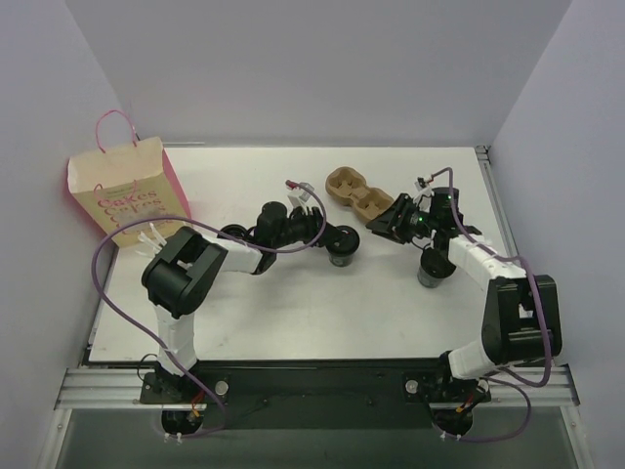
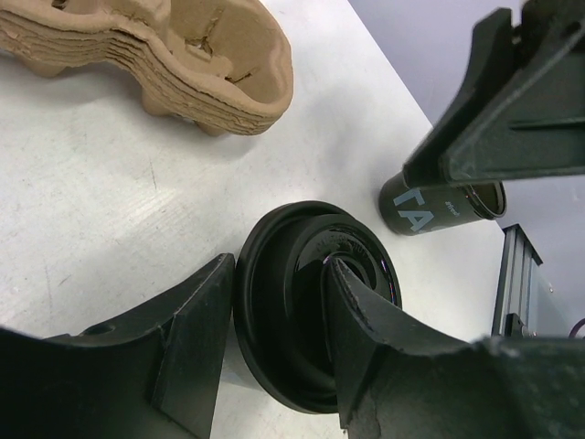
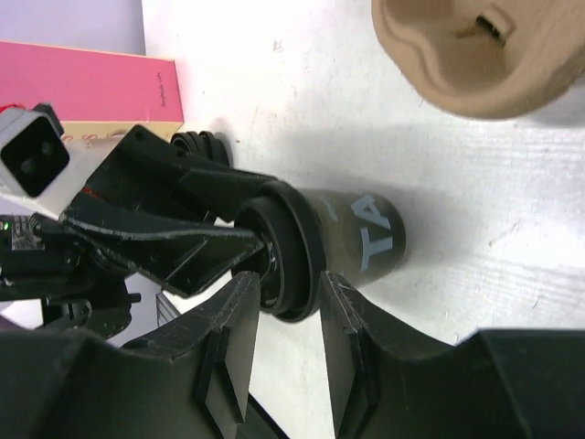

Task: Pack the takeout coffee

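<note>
The takeout coffee (image 1: pixel 341 256), a small greyish cup with a black lid, stands mid-table. My left gripper (image 1: pixel 337 242) is shut on its lid. In the left wrist view one finger is outside the lid rim (image 2: pixel 274 311) and the other rests in the lid's recess. In the right wrist view the cup (image 3: pixel 366 240) shows "TA" lettering. My right gripper (image 1: pixel 394 223) is open and empty to the cup's right, and its fingertips (image 3: pixel 239 302) frame the lid from a short way off. The paper bag (image 1: pixel 127 186), tan with a pink side, stands at the far left.
A stack of brown pulp cup carriers (image 1: pixel 356 192) lies behind the cup; it also shows in the left wrist view (image 2: pixel 164 46) and the right wrist view (image 3: pixel 475 55). A second dark lidless cup (image 1: pixel 430 272) stands by the right arm and shows in the left wrist view (image 2: pixel 439 206).
</note>
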Robot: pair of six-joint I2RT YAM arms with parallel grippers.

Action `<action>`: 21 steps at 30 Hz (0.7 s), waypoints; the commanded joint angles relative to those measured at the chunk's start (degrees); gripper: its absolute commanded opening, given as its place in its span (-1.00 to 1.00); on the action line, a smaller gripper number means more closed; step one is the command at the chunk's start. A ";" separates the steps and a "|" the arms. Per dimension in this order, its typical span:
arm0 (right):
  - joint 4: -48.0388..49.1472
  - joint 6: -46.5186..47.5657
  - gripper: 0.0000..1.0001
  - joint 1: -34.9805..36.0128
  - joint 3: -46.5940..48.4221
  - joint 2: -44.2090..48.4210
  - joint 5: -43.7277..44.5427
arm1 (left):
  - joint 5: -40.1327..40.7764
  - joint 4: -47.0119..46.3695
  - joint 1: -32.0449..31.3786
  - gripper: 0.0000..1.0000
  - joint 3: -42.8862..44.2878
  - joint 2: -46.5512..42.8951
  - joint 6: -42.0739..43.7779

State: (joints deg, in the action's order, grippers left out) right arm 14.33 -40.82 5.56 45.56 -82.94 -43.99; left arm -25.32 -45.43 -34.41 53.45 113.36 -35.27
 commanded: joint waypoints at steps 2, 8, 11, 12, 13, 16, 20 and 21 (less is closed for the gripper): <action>1.39 2.41 -0.33 -0.55 4.62 -5.56 -3.47 | 3.17 30.84 -0.04 0.05 -5.20 10.65 11.36; 5.01 1.18 -0.33 -0.55 3.66 -8.20 -7.08 | 2.82 30.40 0.05 0.04 -5.02 11.44 11.10; 6.76 0.65 -0.34 -0.38 2.69 -8.64 -8.21 | 3.00 30.40 0.05 0.05 -5.20 11.53 11.10; 7.20 0.39 -0.34 -0.29 2.52 -8.73 -8.48 | 3.00 30.31 0.05 0.04 -5.20 11.44 11.01; 7.55 0.39 -0.34 -0.12 2.34 -8.91 -8.57 | 3.08 30.31 0.05 0.05 -5.11 11.44 11.01; 7.73 0.30 -0.35 0.33 1.55 -9.44 -8.05 | 3.00 30.05 0.05 0.05 -5.29 11.44 10.83; 8.96 -0.23 -0.37 0.94 0.32 -10.22 -7.34 | 3.08 29.96 0.05 0.05 -5.64 11.36 10.83; 9.05 -0.31 -0.39 1.12 0.32 -10.40 -7.25 | 3.08 29.96 0.05 0.05 -5.64 11.44 10.83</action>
State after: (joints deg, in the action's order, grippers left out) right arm 20.25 -40.86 5.78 46.87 -92.16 -50.00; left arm -27.11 -45.56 -34.17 54.76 114.52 -34.28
